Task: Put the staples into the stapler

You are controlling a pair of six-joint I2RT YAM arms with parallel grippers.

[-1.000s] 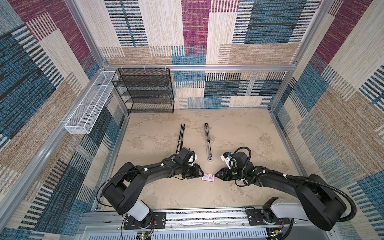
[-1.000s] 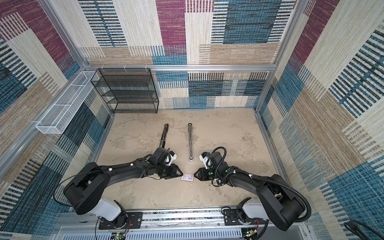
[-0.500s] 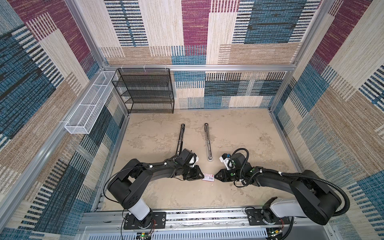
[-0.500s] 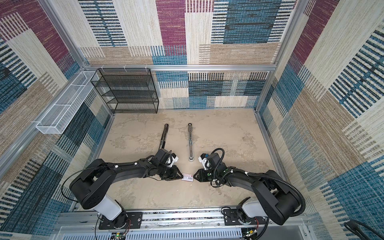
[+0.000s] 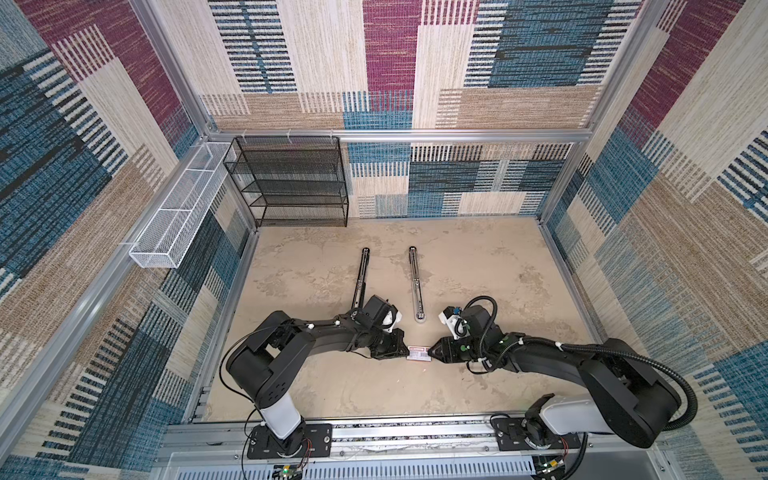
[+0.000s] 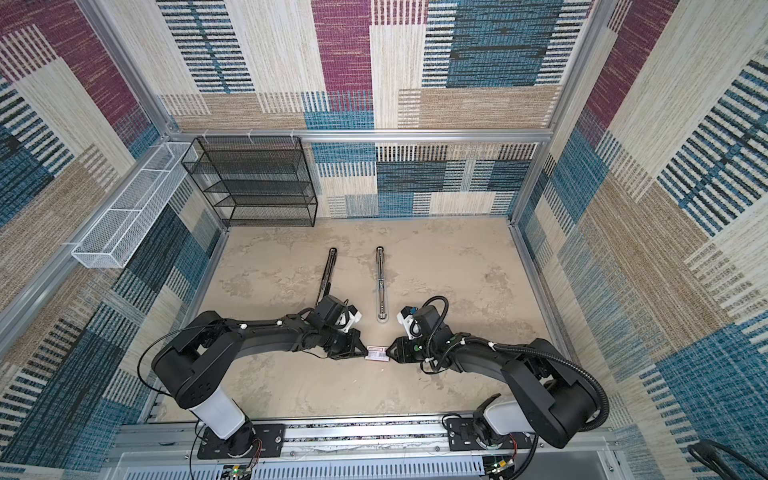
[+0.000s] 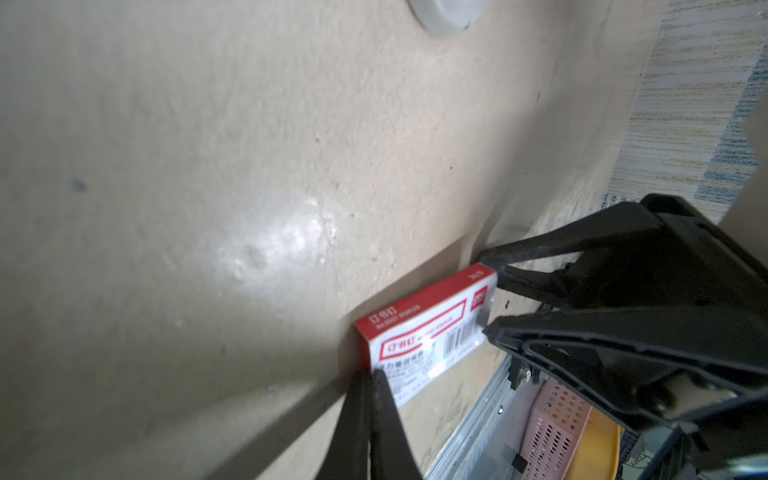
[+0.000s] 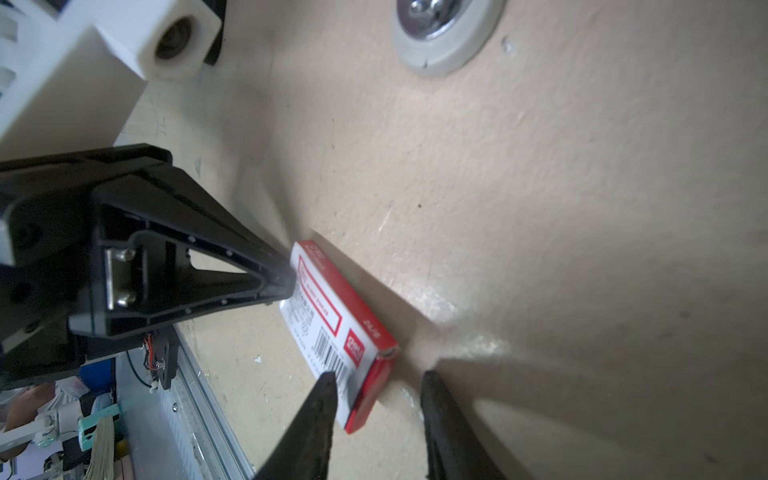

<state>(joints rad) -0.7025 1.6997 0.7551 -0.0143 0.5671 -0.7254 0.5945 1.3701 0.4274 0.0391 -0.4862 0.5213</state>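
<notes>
A small white box with a red label (image 5: 419, 353) (image 6: 377, 353) lies flat on the beige table between my two grippers. The staples are hidden inside it. My left gripper (image 7: 372, 376) (image 5: 405, 353) is shut, its joined tips pressed against one end of the box (image 7: 428, 332). My right gripper (image 8: 379, 378) (image 5: 432, 353) is open, its fingers either side of the other end of the box (image 8: 336, 324), one tip on the white face. The stapler seems to be the black bar (image 5: 361, 278) and silver bar (image 5: 415, 286) lying side by side behind the grippers.
The silver bar ends in a round white disc (image 8: 444, 29) (image 7: 444, 12) close behind the box. A black wire shelf (image 5: 291, 183) stands at the back left. A white mesh basket (image 5: 178, 220) hangs on the left wall. An aluminium rail (image 5: 374, 432) runs along the front edge.
My left gripper has closed fully and its tips now rest against the box's end. My right gripper has opened a little. The box has shifted slightly to the right and turned a little.
</notes>
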